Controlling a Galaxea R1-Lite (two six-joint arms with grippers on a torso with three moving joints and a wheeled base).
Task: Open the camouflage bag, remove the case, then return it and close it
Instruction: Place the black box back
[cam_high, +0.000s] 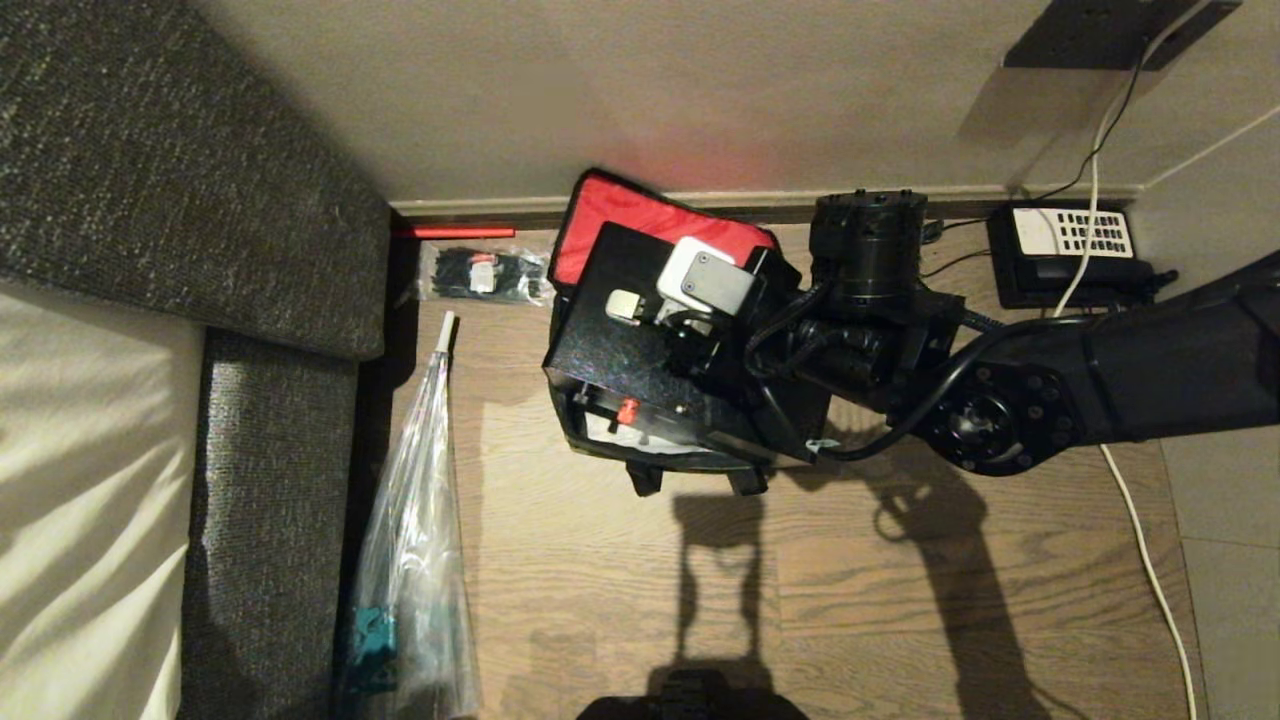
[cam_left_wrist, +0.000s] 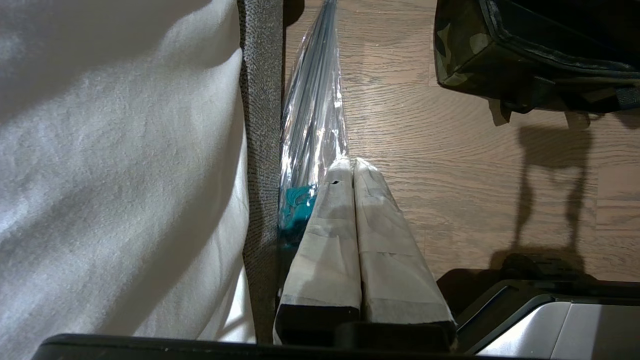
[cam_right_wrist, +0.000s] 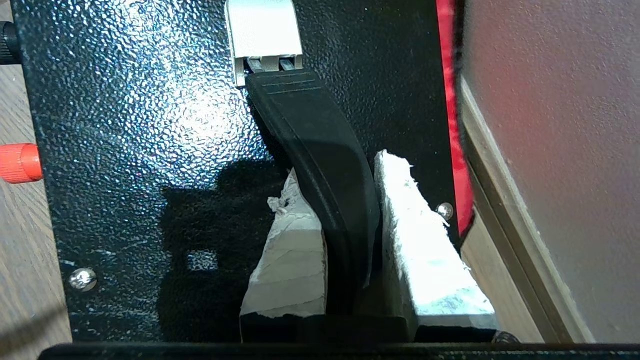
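Your right gripper (cam_right_wrist: 345, 240) pinches the handle (cam_right_wrist: 320, 165) of the case (cam_high: 640, 350) between its taped fingers (cam_right_wrist: 425, 250), so the case hangs level over the open bag (cam_high: 690, 455), red lid (cam_high: 650, 225) propped back against the wall. Your left gripper (cam_left_wrist: 354, 172) is parked by the sofa (cam_left_wrist: 260, 100), fingers pressed together.
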